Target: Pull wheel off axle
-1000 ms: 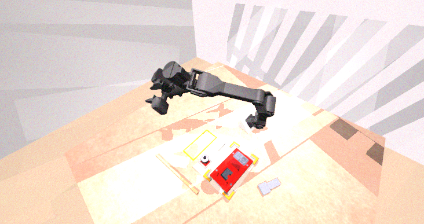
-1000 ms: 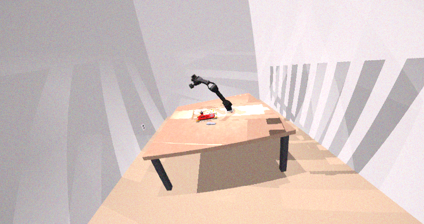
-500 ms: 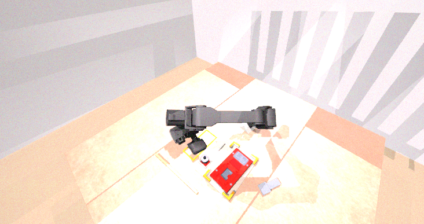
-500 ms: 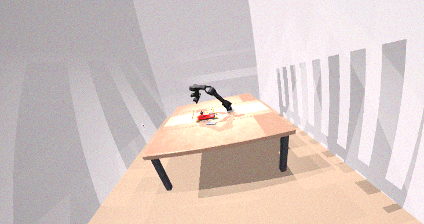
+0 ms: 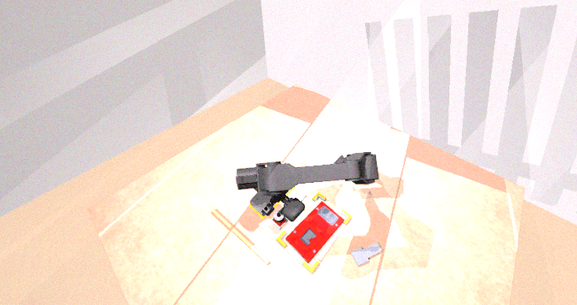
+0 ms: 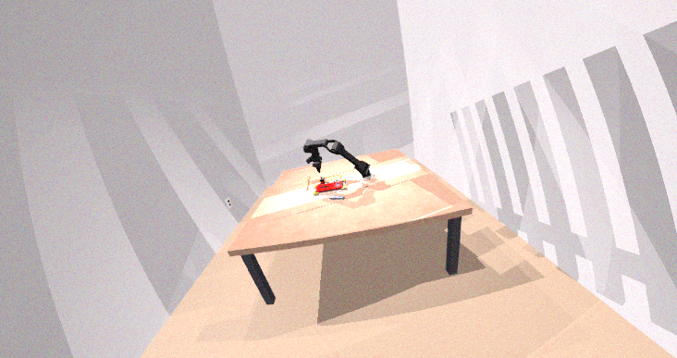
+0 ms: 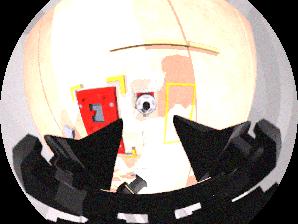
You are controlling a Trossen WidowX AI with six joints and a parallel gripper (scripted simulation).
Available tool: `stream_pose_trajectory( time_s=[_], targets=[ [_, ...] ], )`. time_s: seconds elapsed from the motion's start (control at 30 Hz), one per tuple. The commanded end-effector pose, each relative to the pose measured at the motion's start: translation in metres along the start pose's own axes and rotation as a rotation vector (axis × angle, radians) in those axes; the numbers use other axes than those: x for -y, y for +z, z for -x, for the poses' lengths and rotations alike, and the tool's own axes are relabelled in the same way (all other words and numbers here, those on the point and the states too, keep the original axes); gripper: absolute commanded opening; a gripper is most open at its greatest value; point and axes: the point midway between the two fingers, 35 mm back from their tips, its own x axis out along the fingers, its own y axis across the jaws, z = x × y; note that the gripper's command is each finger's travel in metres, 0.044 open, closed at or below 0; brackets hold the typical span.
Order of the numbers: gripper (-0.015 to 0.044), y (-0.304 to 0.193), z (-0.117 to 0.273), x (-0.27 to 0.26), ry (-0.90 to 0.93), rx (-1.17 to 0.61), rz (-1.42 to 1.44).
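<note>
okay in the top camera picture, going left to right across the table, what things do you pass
Wooden stick → wheel on its axle, with the open gripper above it → red board → small grey piece.

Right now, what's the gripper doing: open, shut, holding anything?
Gripper: open and holding nothing, above the wheel, which sits on its axle between the fingers in the wrist view.
</note>
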Motion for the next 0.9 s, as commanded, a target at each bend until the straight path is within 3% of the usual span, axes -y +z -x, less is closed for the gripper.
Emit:
stream_pose_trajectory(
  time_s=[0.0, 0.4, 0.57, 0.7, 0.87],
  targets=[
    [0.0300, -0.001, -0.005, -0.001, 0.009, -0.005, 0.003],
    [0.0300, -0.001, -0.073, 0.000, 0.011, -0.004, 0.004],
    [0.0300, -0.002, -0.077, 0.000, 0.011, -0.004, 0.004],
    [0.0195, -0.002, -0.073, 0.000, 0.008, -0.009, 0.007],
    [0.0162, -0.002, -0.073, 0.000, 0.008, -0.009, 0.007]
  ],
)
